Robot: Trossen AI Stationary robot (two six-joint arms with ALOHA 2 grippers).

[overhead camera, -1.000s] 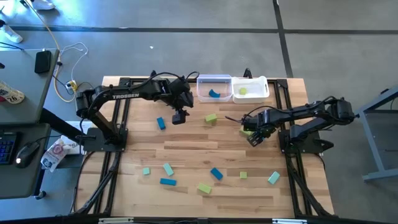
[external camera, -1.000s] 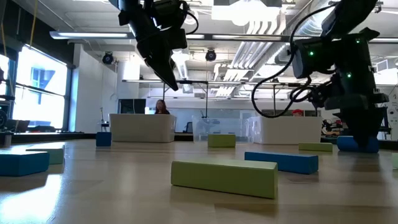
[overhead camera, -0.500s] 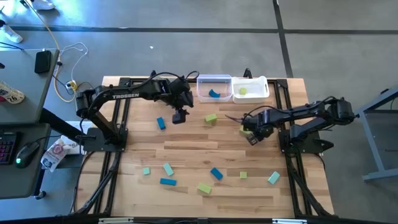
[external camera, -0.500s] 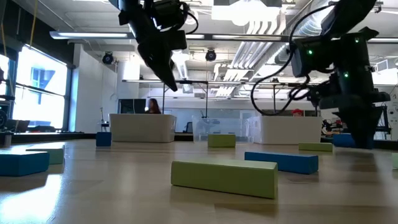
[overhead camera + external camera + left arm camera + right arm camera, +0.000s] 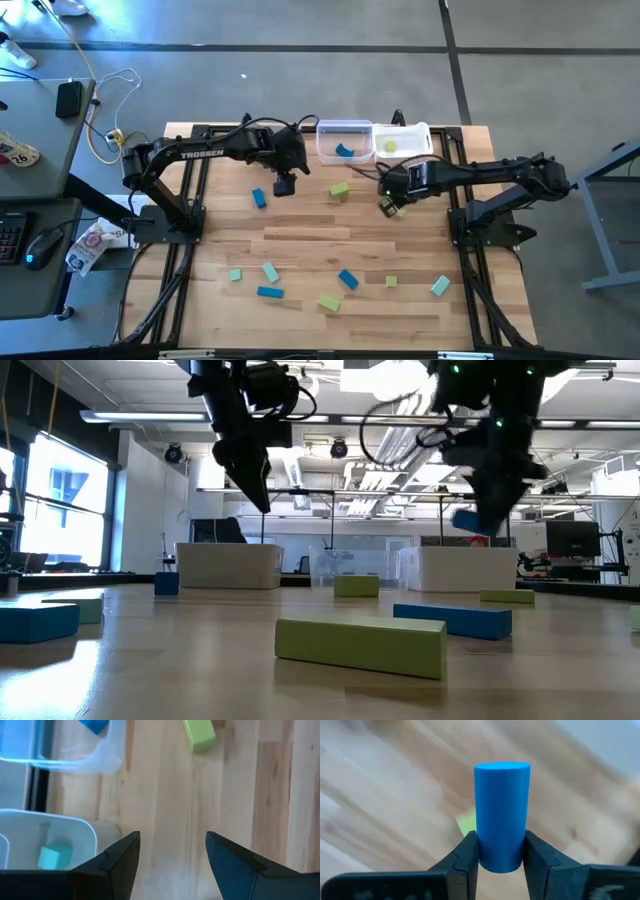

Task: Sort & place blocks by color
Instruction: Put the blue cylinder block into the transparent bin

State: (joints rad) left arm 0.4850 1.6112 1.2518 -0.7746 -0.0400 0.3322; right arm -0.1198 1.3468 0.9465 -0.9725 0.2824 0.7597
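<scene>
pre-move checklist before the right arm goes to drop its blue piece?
1. Grip: right end effector shut on the blue piece, a finger on each side. ok
2. Lift: the piece hangs well above the table in the low view. ok
3. Target: blue bin already holds a blue block, so the colour matches. ok
4. Position: right end effector is short of the bins, not over the blue one. not ok
5. Left end effector, open and empty, hovers just beside the blue bin; whether it blocks the path: cannot tell
6. Loose green block lies beside the route, on the table. ok
</scene>
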